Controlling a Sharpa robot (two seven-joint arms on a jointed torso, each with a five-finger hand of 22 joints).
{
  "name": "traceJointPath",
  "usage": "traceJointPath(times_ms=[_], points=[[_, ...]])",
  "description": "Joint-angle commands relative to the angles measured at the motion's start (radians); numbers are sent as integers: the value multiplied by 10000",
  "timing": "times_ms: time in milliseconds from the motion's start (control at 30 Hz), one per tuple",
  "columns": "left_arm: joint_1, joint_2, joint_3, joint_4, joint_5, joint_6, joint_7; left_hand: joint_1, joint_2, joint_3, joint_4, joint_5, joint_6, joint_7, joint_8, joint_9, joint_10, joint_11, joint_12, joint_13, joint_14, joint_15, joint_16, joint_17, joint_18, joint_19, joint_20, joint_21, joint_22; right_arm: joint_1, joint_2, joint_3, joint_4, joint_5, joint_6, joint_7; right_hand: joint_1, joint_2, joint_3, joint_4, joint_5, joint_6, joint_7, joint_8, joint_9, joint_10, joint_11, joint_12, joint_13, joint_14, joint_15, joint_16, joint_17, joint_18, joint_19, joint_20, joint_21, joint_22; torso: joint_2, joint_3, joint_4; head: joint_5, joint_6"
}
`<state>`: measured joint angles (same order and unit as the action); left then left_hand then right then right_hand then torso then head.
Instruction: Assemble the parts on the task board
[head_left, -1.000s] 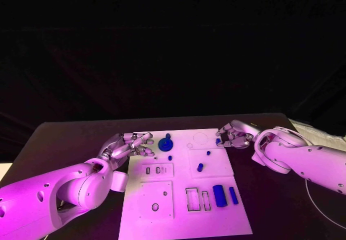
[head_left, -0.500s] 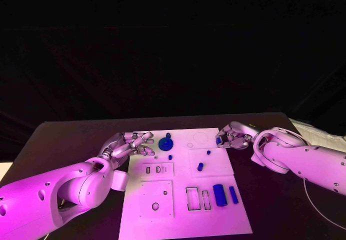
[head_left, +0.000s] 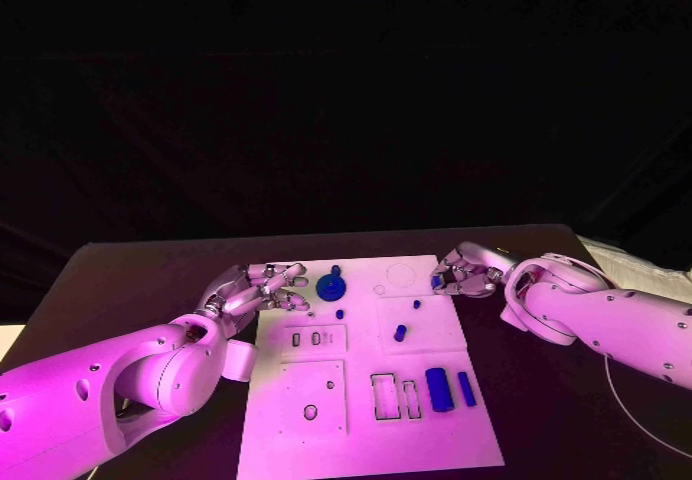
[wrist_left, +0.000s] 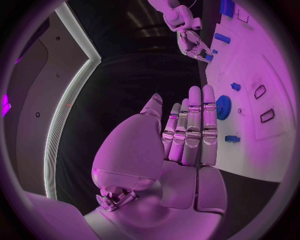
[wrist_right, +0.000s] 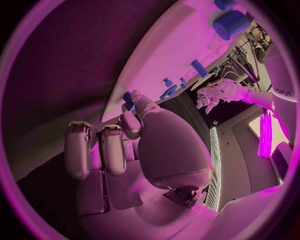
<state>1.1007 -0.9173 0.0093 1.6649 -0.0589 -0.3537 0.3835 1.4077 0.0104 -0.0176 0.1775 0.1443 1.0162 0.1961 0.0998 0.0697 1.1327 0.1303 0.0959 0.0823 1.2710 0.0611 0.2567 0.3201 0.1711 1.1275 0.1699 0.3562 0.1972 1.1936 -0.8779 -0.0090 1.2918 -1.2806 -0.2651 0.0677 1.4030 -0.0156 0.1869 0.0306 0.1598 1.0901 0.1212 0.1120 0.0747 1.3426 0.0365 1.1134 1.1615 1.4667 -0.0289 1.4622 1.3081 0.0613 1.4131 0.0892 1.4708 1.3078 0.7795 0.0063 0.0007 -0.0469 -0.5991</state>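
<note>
Little is altered in the head view: the right hand (head_left: 469, 272) is kept at the task board (head_left: 378, 400) far right corner, pinching a small blue part (head_left: 437, 282) (seemingly fresh-picked, not yet seated). From the left wrist, the left hand (wrist_left: 187, 131) is seen spread and empty beside the blue gear (wrist_left: 223, 107), unmoved since earlier.

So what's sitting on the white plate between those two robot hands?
In the head view, between the left hand and right hand lies the task board's far end, with a blue gear-like disc and small blue pegs.
</note>
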Motion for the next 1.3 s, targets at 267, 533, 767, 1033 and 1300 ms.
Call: traceJointPath(times_ms=[267,533,767,1033,1300], points=[[7,29,7,-13,23,199,36,61,53,12,-65,-35,9,27,-34,4,-4,33,-68,11,-41,52,4,12,71,-6,-14,59,11,5,-45,-2,203,544,-564,-186,-296,230,78,129,13,535,-273,278,143,267,-229,409,323,653,-219,71,612,-84,10,-234,72,289,-5,-2,10,-29,-9],[7,18,7,-70,23,184,46,61,53,12,-65,-35,9,27,-34,4,-4,33,-68,11,-41,52,4,12,71,-6,-14,59,11,225,-191,25,1122,716,-968,-784,-420,272,88,195,135,547,-302,281,150,294,-257,421,346,655,-249,69,614,-86,18,-272,74,296,-26,-31,3,-21,27],[7,86,7,-276,47,185,100,70,69,11,-80,-34,12,27,-41,6,1,33,-80,17,-53,53,-4,51,71,-17,-13,61,20,432,31,30,2023,252,-1047,-1577,-320,331,219,89,166,494,-305,246,144,252,-272,320,279,648,-271,44,577,-82,5,-302,64,275,-121,-98,66,31,-69],[4,145,6,-552,152,151,187,73,71,12,-83,-34,13,27,-42,6,2,33,-82,18,-55,53,-6,56,71,-19,-13,62,21,226,887,4,2717,-1172,-769,-2358,-331,355,256,79,154,457,-284,219,136,205,-258,222,202,635,-266,10,516,-76,-14,-306,51,245,-230,-186,162,243,-262],[3,190,6,-635,201,117,237,87,76,16,-95,-32,13,27,-46,7,2,32,-88,19,-64,54,-11,69,71,-25,-12,62,24,-38,1774,-99,2657,-2043,-391,-2794,-335,357,262,78,152,453,-282,215,135,183,-255,177,164,628,-264,-10,479,-72,-26,-306,44,228,-301,-290,238,347,-391]])
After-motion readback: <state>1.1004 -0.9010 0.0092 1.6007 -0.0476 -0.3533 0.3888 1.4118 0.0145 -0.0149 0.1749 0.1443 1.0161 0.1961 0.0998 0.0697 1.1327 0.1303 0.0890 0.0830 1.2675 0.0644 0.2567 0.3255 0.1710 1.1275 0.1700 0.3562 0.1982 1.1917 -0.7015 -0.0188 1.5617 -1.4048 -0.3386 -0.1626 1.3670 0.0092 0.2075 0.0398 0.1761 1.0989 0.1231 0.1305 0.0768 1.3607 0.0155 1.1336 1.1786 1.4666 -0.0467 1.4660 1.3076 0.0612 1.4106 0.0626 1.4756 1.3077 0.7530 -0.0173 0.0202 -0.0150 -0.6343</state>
